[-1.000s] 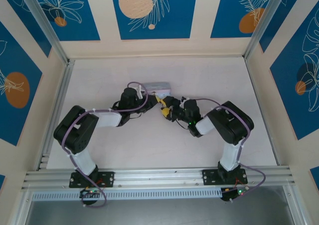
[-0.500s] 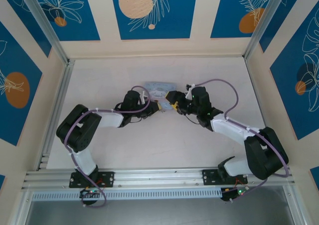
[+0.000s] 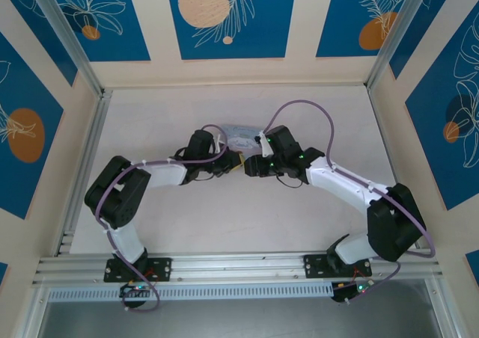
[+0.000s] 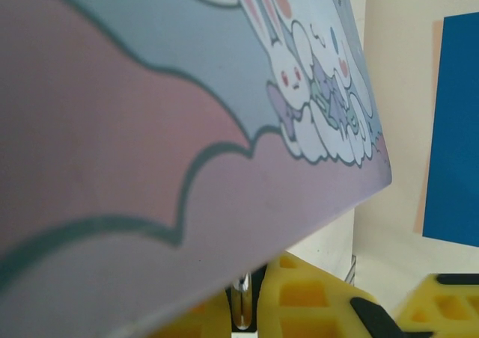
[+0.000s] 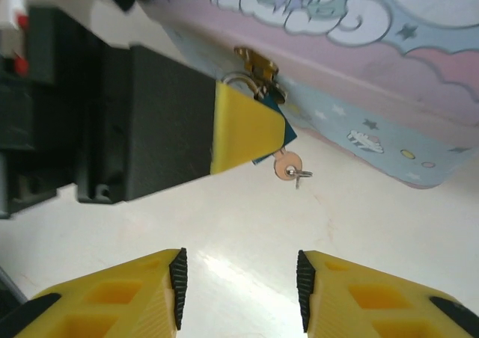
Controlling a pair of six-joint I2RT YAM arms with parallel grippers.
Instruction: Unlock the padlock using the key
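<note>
Teal-dark tiny padlock [image 5: 289, 136] pinched in your left gripper [image 5: 258, 132], thin brass key [image 5: 287, 165] poking out; right gripper [image 5: 238, 289] parted, empty.

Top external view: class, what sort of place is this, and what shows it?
Probably a robot test cell: two black-and-white robot arms bolted to a silver aluminium rail, on a pale table boxed in by blue leaf-patterned wall panels.

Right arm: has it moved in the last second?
Yes. Its elbow swung rightward and closer to the front rail; the right gripper remains beside the tin box.
</note>
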